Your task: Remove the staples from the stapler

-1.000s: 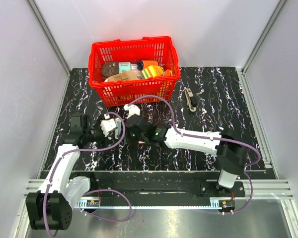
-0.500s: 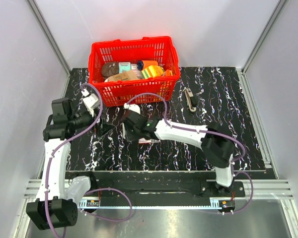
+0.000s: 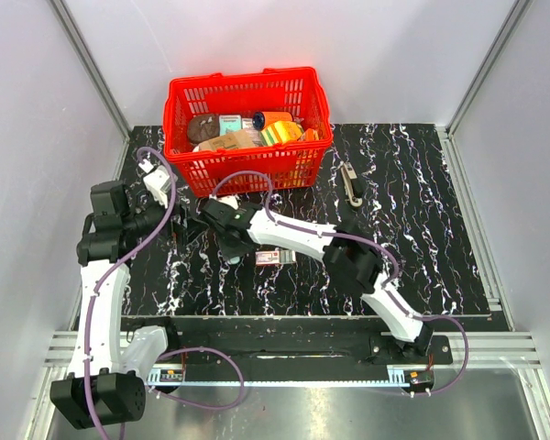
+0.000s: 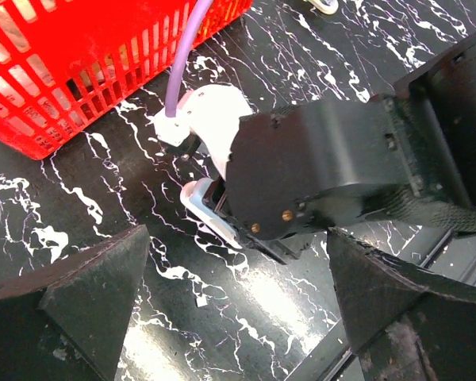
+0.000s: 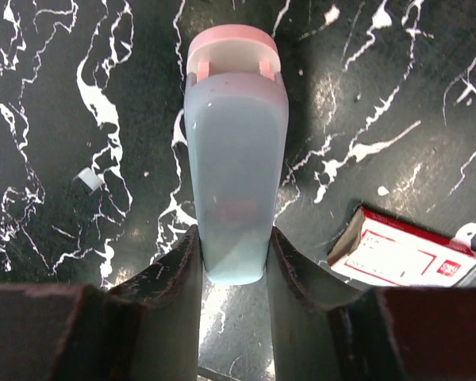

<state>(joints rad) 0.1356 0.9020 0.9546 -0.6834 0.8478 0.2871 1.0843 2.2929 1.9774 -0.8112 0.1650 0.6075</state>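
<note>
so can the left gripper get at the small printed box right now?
Probably not directly: the right gripper, shut on the stapler, sits between the open left gripper and the box; a detour looks needed.

red basket (image 3: 247,170) at back, printed box (image 3: 277,258) mid-table

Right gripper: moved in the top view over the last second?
Yes. The right gripper, shut on a pale blue item, has shifted left, closer to the red basket's left corner.
</note>
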